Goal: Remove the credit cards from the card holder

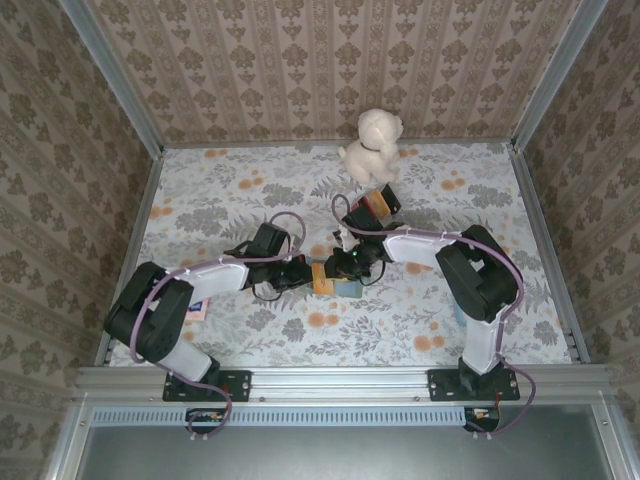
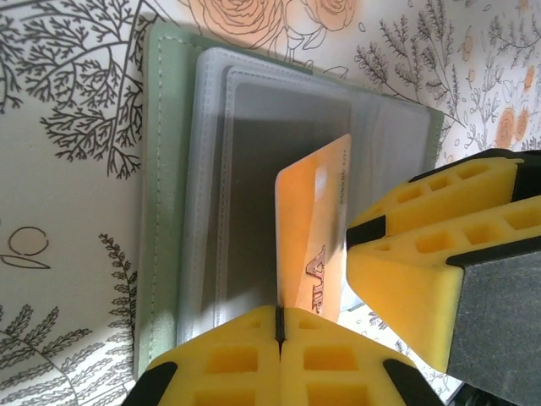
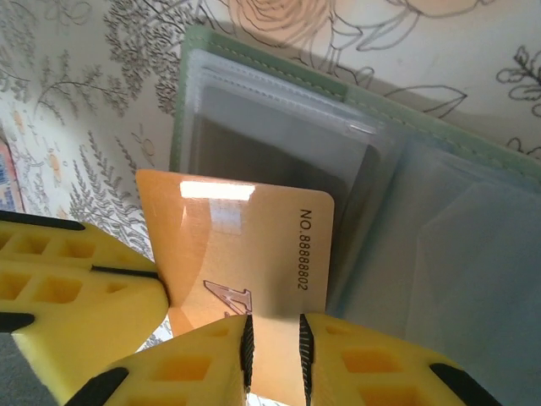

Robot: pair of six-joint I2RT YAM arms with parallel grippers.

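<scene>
Two pincers are meeting at one gold credit card [image 3: 241,245]. Gripping its edge, the left pincer [image 2: 279,342] is pressing its jaws together; the right pincer [image 3: 275,355] is straddling it, jaws slightly apart — whether they are squeezing, I cannot tell. Just beyond both pincers, the card holder [image 2: 161,220] is lying open and flat.

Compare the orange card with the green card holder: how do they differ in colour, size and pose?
Colour: the card is glossy orange-gold; the card holder is sage green with clear sleeves. Size: the card is smaller than the card holder. Pose: the card stands tilted, pinched by the left claw, while the card holder lies open and flat on the table. Both are rectangular.
</scene>
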